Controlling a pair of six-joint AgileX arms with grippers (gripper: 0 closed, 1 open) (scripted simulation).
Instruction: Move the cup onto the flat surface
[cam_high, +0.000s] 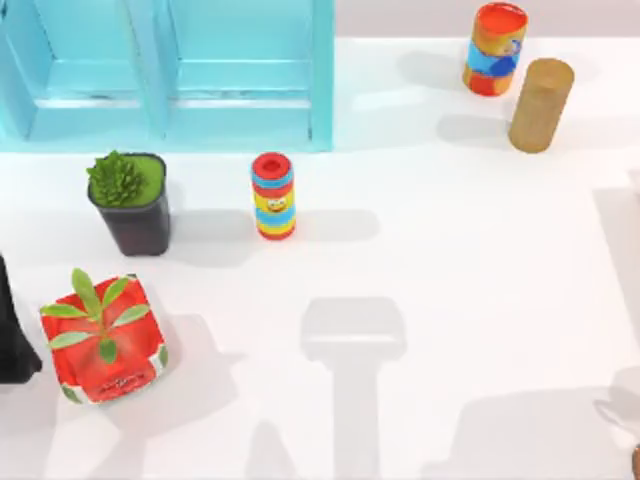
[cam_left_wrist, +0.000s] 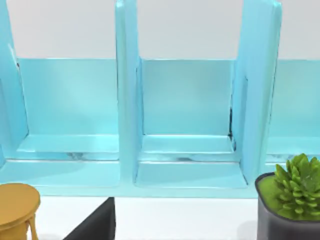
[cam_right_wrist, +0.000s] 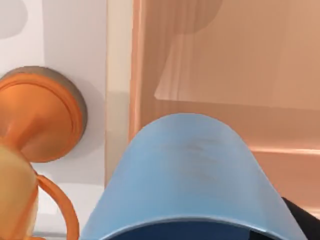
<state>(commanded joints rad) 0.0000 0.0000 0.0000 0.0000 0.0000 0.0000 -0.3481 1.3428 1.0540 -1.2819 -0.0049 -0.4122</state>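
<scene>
Light-blue cup (cam_right_wrist: 192, 175) close under right end effector, grip state unclear; orange-tan panel edge beyond, white counter (cam_high: 470, 260) open.

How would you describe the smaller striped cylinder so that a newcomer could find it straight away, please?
Start at the turquoise shelf unit along the top view's upper left edge. Just in front of its right end, on the white tabletop, stands the smaller striped cylinder, upright, to the right of the dark pot with a spiky green plant. Its red rim and colourful bands match the larger striped cylinder far right, but it stands alone, away from the tan cylinder.
</scene>
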